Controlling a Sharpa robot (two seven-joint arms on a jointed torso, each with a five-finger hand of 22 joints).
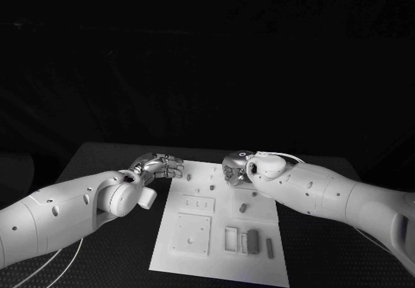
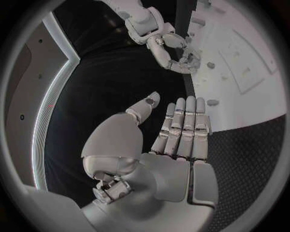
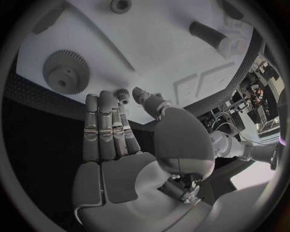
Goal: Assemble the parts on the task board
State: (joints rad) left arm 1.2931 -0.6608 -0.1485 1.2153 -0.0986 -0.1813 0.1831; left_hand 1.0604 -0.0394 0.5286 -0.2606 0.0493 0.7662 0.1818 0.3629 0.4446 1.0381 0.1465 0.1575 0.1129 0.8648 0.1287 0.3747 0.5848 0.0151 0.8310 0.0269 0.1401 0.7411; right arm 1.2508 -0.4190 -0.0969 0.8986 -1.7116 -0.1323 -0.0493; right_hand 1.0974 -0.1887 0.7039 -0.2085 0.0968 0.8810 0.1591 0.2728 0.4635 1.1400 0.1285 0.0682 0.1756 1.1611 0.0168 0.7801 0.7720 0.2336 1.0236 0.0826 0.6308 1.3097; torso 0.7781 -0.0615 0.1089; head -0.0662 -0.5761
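Note:
The white task board (image 1: 220,252) lies in the middle of the black table. My left hand (image 1: 162,165) hovers at the board's far left edge, and the left wrist view shows this hand (image 2: 178,130) with straight fingers, thumb apart, holding nothing. My right hand (image 1: 235,168) is over the board's far end. In the right wrist view a small gear (image 3: 123,95) sits between a fingertip and the thumb tip of that hand (image 3: 115,130); I cannot tell whether it is pinched. A large gear (image 3: 65,71) lies flat on the board nearby.
Small pegs (image 1: 213,174) stand on the board's far half. Two square plates (image 1: 192,233), an open frame (image 1: 230,239) and grey bars (image 1: 253,241) fill its near half. A ring (image 3: 121,6) and a dark cylinder (image 3: 208,33) lie further along the board.

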